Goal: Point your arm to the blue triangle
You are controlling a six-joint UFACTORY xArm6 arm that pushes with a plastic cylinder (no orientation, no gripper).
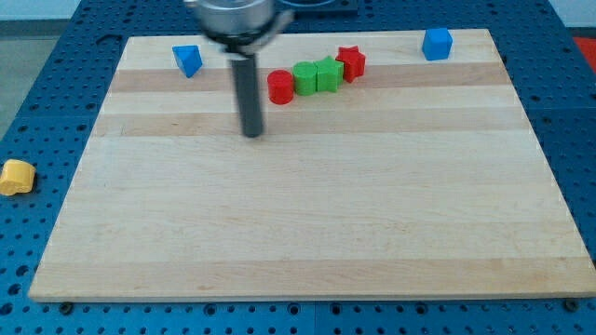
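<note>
Now, blue triangle point(188, 60) up-left of my tip point(252, 133), well apart, no claw

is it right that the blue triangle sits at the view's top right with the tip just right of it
Not quite: in the camera view the blue triangle sits at the view's top left, not top right. My tip is indeed to its right, and lower on the board.

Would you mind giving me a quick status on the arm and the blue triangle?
My tip on bare board, touching nothing. Blue triangle toward the view's upper left of it, apart. Path between clear; red cylinder off to the view's right.
</note>
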